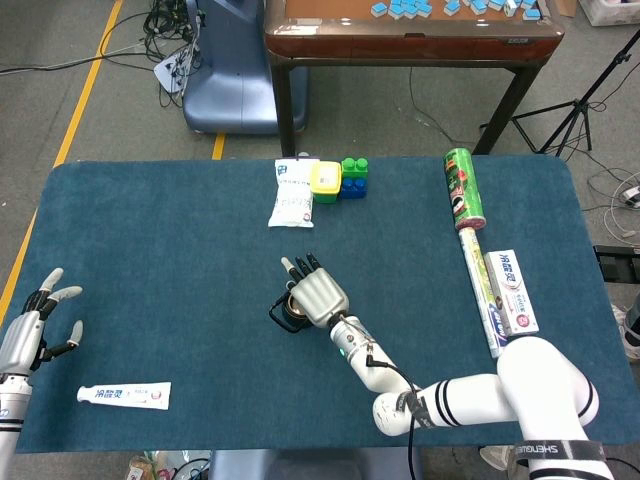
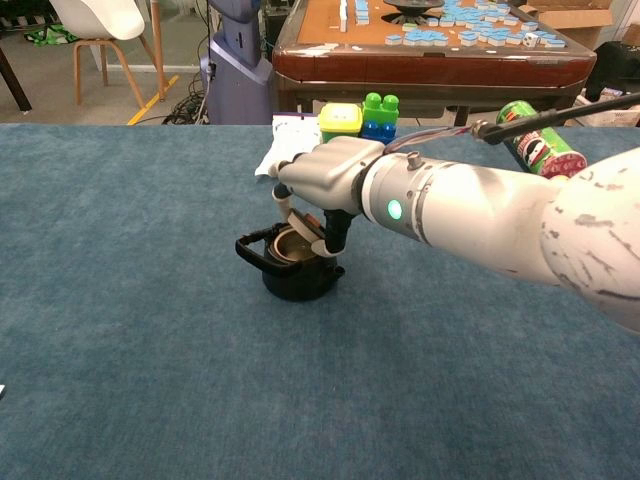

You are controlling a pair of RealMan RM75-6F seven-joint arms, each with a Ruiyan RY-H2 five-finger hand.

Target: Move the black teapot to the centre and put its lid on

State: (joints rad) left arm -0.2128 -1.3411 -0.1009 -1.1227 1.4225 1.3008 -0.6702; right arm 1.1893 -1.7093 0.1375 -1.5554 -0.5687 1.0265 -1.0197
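The black teapot (image 1: 284, 314) (image 2: 295, 275) stands upright near the middle of the blue table, handle pointing left in the chest view. My right hand (image 1: 318, 297) (image 2: 330, 175) arches over it. Its fingers (image 2: 300, 222) and thumb reach down to the pot's mouth and pinch the lid (image 2: 289, 243), which is tipped up out of the opening. The lid's knob is still visible between the fingers. My left hand (image 1: 35, 322) hovers at the table's near left edge, far from the pot, fingers spread and holding nothing.
A toothpaste tube (image 1: 125, 394) lies near my left hand. At the back are a white packet (image 1: 292, 195) and toy blocks (image 1: 340, 178). A green can (image 1: 463, 187), a long foil box (image 1: 480, 295) and a toothpaste box (image 1: 512, 292) line the right side.
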